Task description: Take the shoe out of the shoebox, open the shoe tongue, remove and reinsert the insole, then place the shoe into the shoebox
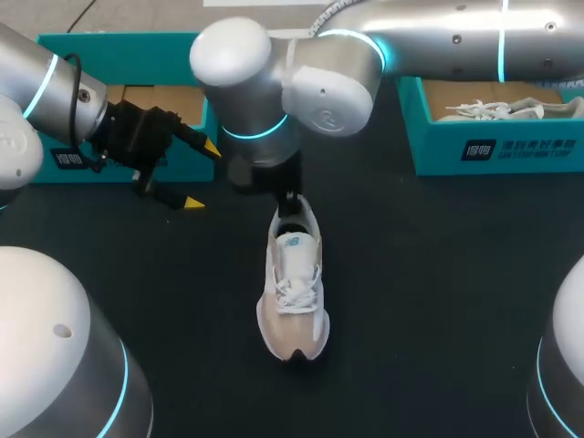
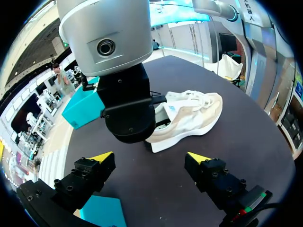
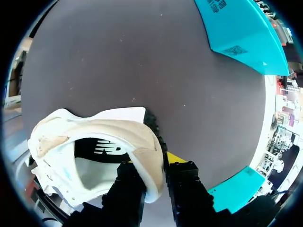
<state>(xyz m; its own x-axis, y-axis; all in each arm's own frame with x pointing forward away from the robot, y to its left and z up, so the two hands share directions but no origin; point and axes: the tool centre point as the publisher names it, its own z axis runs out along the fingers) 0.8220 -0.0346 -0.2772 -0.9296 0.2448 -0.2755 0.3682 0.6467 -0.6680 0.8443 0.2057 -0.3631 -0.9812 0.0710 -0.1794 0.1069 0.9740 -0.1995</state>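
Note:
A white and beige shoe [image 1: 292,292] stands upright in the middle of the dark table, heel toward the back. My right arm reaches in past the middle, and its gripper [image 1: 290,203] is down at the heel. In the right wrist view the right gripper [image 3: 155,171] is shut on the heel collar of the shoe [image 3: 94,142], one finger inside the opening and one outside. My left gripper [image 1: 203,175] hangs open and holds nothing, left of the heel and in front of the left shoebox [image 1: 137,55]. Ahead of the left gripper [image 2: 150,158] lies the shoe [image 2: 189,118].
A teal shoebox [image 1: 511,151] at the back right holds another white shoe [image 1: 502,109]. The right arm's wrist [image 2: 128,109] stands close ahead of the left fingers. Bare dark tabletop [image 1: 438,292] lies on both sides of the shoe.

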